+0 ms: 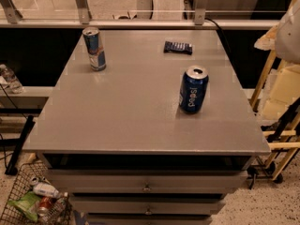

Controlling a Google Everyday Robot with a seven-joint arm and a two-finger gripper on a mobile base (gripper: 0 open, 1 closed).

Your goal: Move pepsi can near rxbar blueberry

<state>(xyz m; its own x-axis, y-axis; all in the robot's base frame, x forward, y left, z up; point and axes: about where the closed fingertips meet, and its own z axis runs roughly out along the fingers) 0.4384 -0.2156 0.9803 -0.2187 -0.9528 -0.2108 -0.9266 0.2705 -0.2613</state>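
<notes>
The pepsi can point(193, 89), dark blue with white lettering and a silver top, stands upright on the grey table point(122, 111), right of centre. The rxbar blueberry point(178, 47), a flat dark blue bar, lies near the table's far edge, behind the can and slightly to its left, well apart from it. My right gripper is in view at the right edge, open, above the table. A white rounded shape point(288, 32) at the right edge could be part of my arm; I cannot tell.
A taller, slimmer blue-and-silver can point(94, 48) stands upright at the far left of the table. Drawers point(146, 184) sit under the front edge. A wire basket point(35, 203) with trash is on the floor at left. A wooden frame point(274, 107) stands at right.
</notes>
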